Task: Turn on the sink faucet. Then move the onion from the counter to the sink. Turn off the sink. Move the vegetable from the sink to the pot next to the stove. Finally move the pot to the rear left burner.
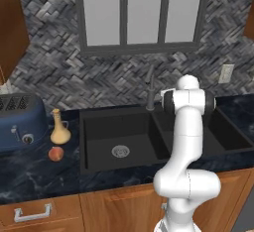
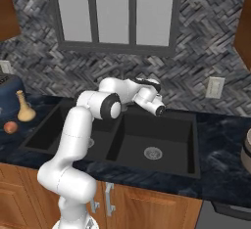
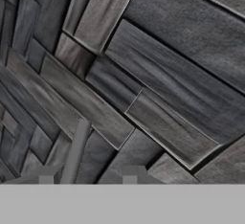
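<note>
The sink faucet point(image 1: 150, 91) stands upright behind the black double sink point(image 1: 99, 149) point(image 2: 171, 120), just left of my arm's wrist. In the hand view my gripper point(image 3: 87, 179) faces the tiled wall from close up. A slim grey bar point(image 3: 76, 149), apparently the faucet's lever, rises between the two spread fingertips without both touching it. The gripper is open and holds nothing. The onion point(image 1: 56, 153) point(image 2: 10, 126) lies on the dark counter point(image 1: 39, 176) left of the sink. The pot point(image 2: 246, 150) shows at the far right edge.
A tan vase point(image 1: 59, 129) point(image 2: 24, 108) stands just behind the onion, beside a blue toaster point(image 1: 20, 122). A herringbone tiled wall with a window runs behind the sink. A wall outlet point(image 1: 225, 73) point(image 2: 214, 87) sits to the right.
</note>
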### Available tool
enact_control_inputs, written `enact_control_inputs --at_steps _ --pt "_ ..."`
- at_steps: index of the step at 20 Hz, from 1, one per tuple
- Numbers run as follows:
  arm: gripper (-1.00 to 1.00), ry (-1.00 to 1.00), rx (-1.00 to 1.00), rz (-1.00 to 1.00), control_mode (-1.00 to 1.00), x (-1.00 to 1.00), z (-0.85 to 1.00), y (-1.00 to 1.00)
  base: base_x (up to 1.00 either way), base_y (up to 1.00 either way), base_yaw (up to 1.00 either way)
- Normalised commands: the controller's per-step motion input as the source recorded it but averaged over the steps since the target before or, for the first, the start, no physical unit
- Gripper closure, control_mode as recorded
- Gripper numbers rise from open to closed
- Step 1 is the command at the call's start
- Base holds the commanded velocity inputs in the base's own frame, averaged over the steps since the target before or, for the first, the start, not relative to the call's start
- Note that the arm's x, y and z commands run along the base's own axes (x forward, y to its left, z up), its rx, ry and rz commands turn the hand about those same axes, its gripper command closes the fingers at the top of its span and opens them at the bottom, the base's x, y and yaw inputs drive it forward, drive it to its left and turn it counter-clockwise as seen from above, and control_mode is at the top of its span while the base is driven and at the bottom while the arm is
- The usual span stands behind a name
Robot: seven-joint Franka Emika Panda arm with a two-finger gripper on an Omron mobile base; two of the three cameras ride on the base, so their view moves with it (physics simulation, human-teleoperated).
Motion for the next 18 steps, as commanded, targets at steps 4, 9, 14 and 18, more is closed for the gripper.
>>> enact_control_inputs --at_steps 4,9,14,18 --pt "1.0 0.02 0.02 -0.01 -1.0 0.0 -0.39 -0.55 0.0 0.0 0.0" --pt "1.0 0.05 0.03 -0.03 -1.0 -0.03 -0.39 -0.59 0.0 0.0 0.0" --pt "1.0 0.08 0.06 -0.05 -1.0 -0.12 -0.42 -0.65 0.0 0.0 0.0" --pt "1.0 0.07 0.07 -0.06 -1.0 -0.16 -0.43 -0.68 0.0 0.0 0.0"
